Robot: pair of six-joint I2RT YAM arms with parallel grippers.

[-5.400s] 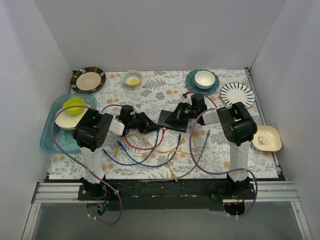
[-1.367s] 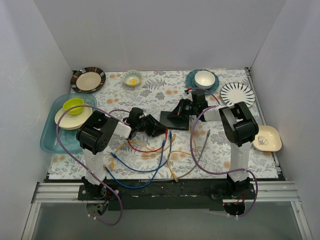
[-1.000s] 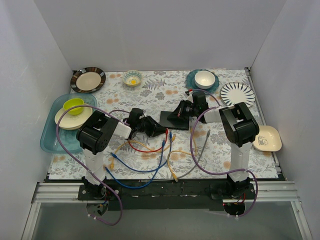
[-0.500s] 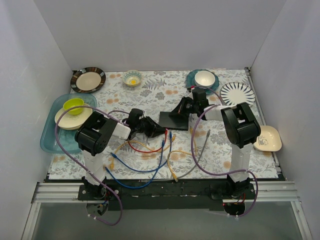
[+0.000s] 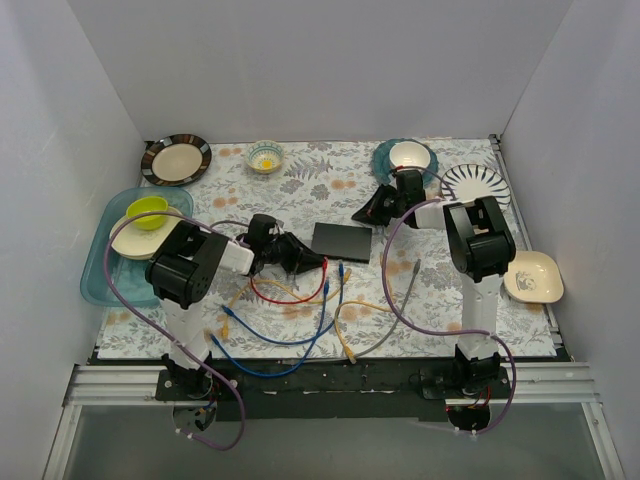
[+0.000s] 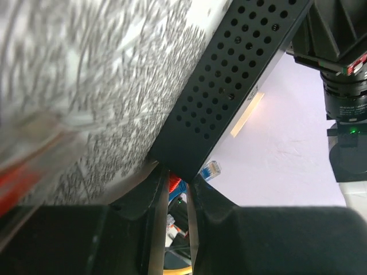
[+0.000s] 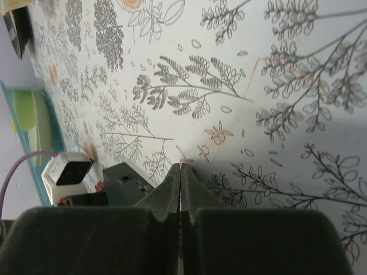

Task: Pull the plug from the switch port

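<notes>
The black switch (image 5: 340,241) lies flat on the flowered cloth; its perforated side slants across part of the left wrist view (image 6: 229,91). My left gripper (image 5: 320,262) is at the switch's near left corner, its jaws nearly closed on a red plug (image 6: 172,180) right at the switch's edge. The red cable (image 5: 285,296) loops back from there. A blue plug (image 6: 212,169) with a clear tip lies just beside it. My right gripper (image 5: 362,214) is shut and empty, off the switch at its far right, fingertips (image 7: 181,165) just over the cloth. The switch also shows in the right wrist view (image 7: 123,180).
Blue (image 5: 270,335), yellow (image 5: 350,310) and grey (image 5: 400,300) cables lie loose in front of the switch. A white bowl on a teal plate (image 5: 410,158) and a striped plate (image 5: 475,187) are behind the right arm. A teal tray (image 5: 100,270) holds a green bowl at left.
My right gripper has drawn back off the switch toward the teal plate. The left gripper has stayed at the switch's near left corner, shifting slightly left.
</notes>
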